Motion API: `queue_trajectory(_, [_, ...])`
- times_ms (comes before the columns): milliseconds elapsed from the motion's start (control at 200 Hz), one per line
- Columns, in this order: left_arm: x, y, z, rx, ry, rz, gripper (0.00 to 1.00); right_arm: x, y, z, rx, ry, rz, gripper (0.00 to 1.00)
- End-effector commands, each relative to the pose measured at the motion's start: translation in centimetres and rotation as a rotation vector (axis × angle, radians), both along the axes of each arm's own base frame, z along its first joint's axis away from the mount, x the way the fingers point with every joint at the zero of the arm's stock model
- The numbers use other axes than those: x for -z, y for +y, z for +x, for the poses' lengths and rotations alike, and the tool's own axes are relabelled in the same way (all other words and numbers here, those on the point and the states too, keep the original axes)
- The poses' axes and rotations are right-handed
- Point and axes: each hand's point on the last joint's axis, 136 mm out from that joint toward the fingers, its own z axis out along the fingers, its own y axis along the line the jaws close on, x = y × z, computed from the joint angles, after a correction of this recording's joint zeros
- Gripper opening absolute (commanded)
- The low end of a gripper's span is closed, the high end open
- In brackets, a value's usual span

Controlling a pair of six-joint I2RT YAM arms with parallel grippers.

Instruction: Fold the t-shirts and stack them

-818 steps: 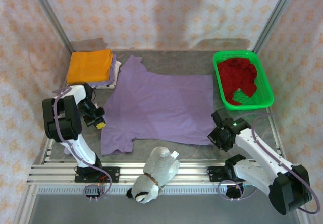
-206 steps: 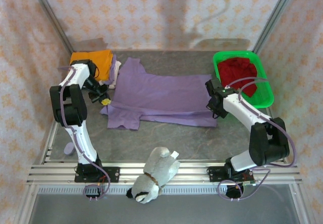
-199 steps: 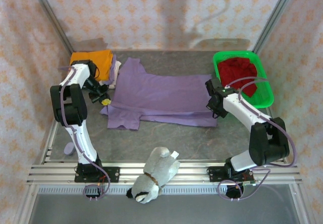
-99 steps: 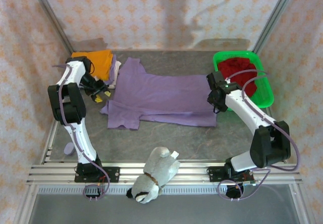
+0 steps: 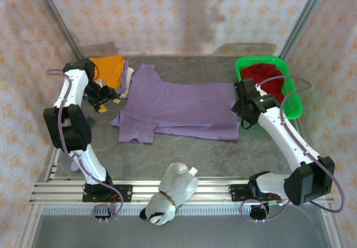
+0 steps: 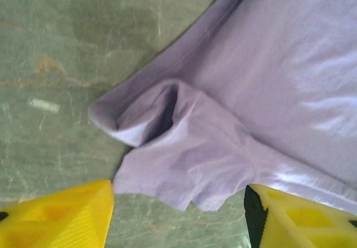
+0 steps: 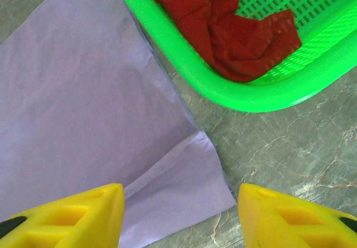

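Note:
A lavender-purple t-shirt [image 5: 178,107] lies spread across the middle of the table with its front edge folded over. My left gripper [image 5: 102,104] hovers open just off its left sleeve. In the left wrist view that rumpled sleeve [image 6: 189,153] lies flat between my yellow fingers [image 6: 61,217], touching neither. My right gripper [image 5: 244,115] stands open over the shirt's right edge. In the right wrist view the doubled corner [image 7: 173,192] lies free below the gripper [image 7: 181,220]. A dark red t-shirt [image 5: 266,81] sits crumpled in the green basket [image 5: 294,109]. An orange t-shirt [image 5: 109,68] lies folded at the back left.
A grey-and-white plush toy [image 5: 170,192] lies on the front rail. The green basket's rim [image 7: 223,80] runs close beside the purple shirt's right edge. Pale folded cloth [image 5: 128,77] shows under the orange t-shirt. Patterned walls enclose the table on three sides.
Both grippers have opened and let go of the purple t-shirt's folded-over edge. Both have risen and moved toward the back of the table.

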Motion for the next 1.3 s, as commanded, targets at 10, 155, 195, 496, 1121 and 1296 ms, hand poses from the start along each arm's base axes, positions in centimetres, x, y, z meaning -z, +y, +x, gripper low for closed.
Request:
queue_trajectory(10, [0.2,0.2,-2.8,0.018,0.036,0.018,0.65,-0.5,1.3,-1.0,-0.027,0.01,0.026,0.56])
queue_trajectory(155, [0.5,-0.4,-4.7,0.023,0.044,0.012,0.65,-0.1,3.1,-1.5,-0.055,0.02,0.065,0.56])
queue_trajectory(195, [0.7,-0.6,-5.2,0.023,0.046,0.009,0.66,0.1,3.5,-1.7,-0.061,0.024,0.073,0.56])
queue_trajectory(496, [1.7,-1.7,-8.3,0.009,0.044,-0.01,0.66,0.3,5.6,-2.8,-0.094,0.033,0.121,0.56])
queue_trajectory(1121, [7.0,-3.5,-12.4,-0.015,0.135,-0.076,0.65,4.2,15.7,-4.7,-0.203,0.113,0.334,0.56])
queue_trajectory(1296, [9.1,-3.9,-13.1,-0.044,0.158,-0.079,0.61,7.1,21.2,-4.5,-0.278,0.187,0.427,0.56])
